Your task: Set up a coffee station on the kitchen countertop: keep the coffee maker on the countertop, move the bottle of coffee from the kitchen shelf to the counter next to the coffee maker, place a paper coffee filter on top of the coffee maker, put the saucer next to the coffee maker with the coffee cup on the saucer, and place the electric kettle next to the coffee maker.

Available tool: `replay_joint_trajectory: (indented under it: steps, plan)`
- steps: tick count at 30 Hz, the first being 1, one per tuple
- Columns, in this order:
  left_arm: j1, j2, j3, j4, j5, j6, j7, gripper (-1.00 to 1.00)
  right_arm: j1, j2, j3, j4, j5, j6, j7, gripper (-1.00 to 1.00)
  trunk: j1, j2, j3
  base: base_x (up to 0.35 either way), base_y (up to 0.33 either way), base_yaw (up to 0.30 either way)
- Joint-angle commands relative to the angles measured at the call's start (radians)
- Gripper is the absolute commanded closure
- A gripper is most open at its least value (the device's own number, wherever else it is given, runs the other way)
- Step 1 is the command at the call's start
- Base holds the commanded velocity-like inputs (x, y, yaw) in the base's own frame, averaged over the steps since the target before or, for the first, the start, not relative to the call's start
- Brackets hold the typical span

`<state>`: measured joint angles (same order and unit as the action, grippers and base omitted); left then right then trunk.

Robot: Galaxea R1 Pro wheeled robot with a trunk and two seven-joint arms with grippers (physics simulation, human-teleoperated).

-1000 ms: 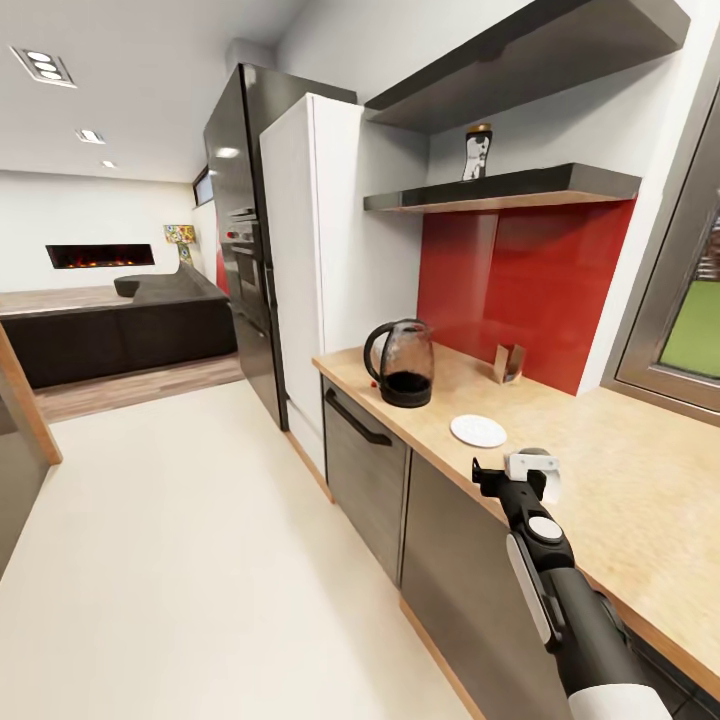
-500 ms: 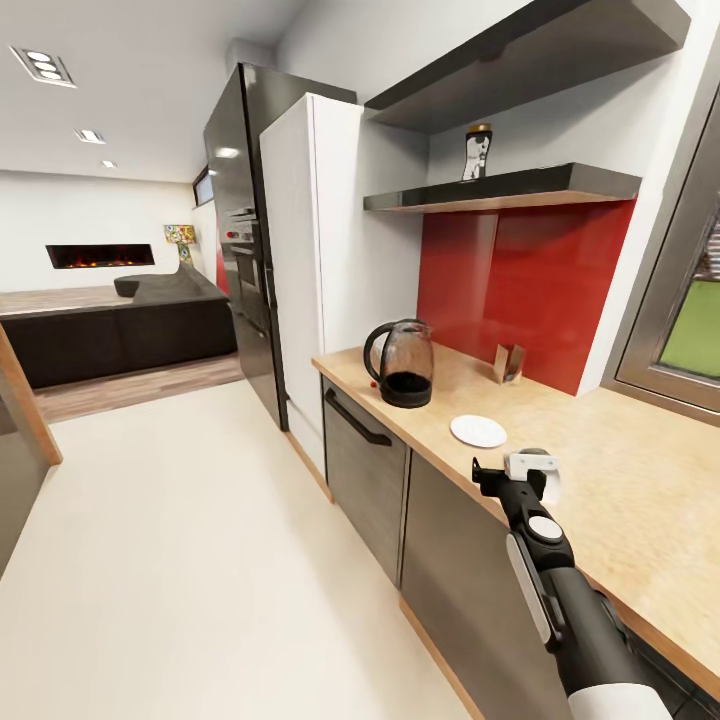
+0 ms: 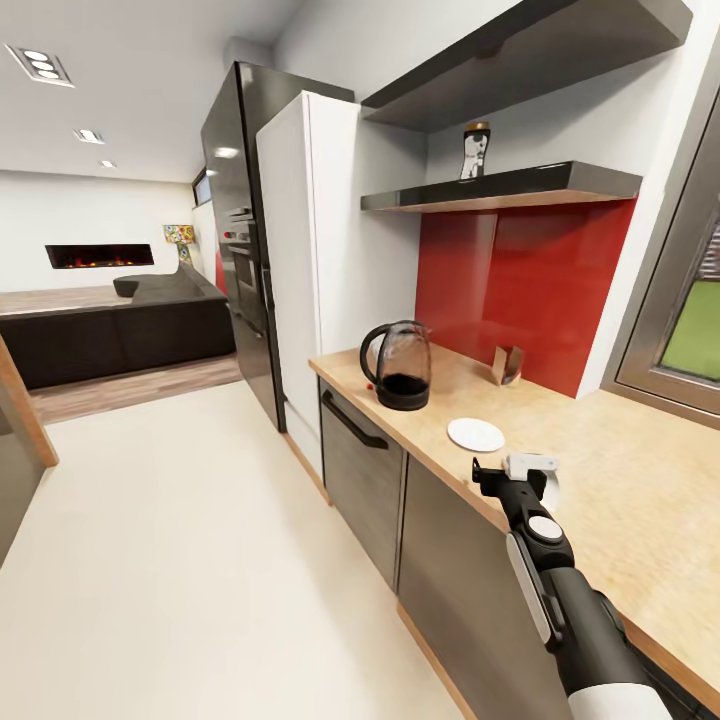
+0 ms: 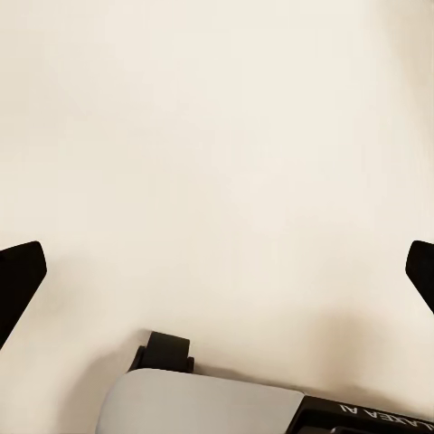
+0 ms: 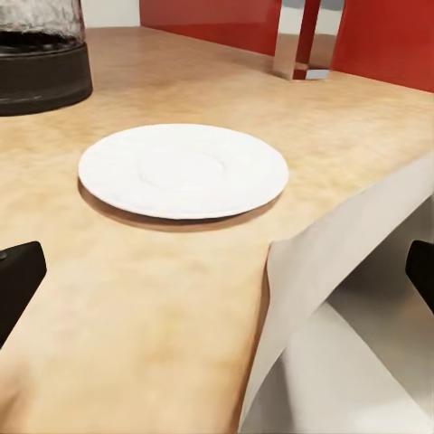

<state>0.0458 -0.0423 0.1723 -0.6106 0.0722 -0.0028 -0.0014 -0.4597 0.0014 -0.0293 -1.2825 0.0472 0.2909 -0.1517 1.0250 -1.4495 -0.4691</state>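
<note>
A pale cream floor (image 3: pixel 180 540) runs along grey cabinet fronts (image 3: pixel 360 465), one with a black bar handle; behind the worktop a glossy red backsplash (image 3: pixel 520 290) rises to two dark floating shelves (image 3: pixel 500 185); a white tall cupboard (image 3: pixel 320 250) stands beside a black oven column (image 3: pixel 235 250); at the right a grey-framed window (image 3: pixel 680 320) shows green outside; farther off, a dark sofa (image 3: pixel 120 330) sits on wood flooring before a white wall with a lit slot fireplace (image 3: pixel 100 256); recessed lights (image 3: pixel 42 65) dot the ceiling.

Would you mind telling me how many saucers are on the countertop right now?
1. The saucer lies flat on the countertop, between the kettle and the right gripper. Others may sit beyond the picture's edge.
</note>
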Motion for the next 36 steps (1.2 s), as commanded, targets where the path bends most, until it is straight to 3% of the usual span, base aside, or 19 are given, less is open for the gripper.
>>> replay_joint_trajectory:
  steps: [1,36]
  plan:
    - [0.000,-0.001,0.001,-0.001,0.008,0.000,0.000,-1.00,0.000,0.000,0.000,-0.001,0.005,0.007,-0.002,-1.00,0.000,-0.001,-0.001,0.006,-0.004,0.000]
    - [0.000,0.001,0.002,-0.001,0.008,0.000,0.000,-1.00,-0.010,0.000,-0.001,-0.001,0.005,0.008,-0.002,-1.00,0.000,-0.001,-0.001,0.010,0.000,0.000]
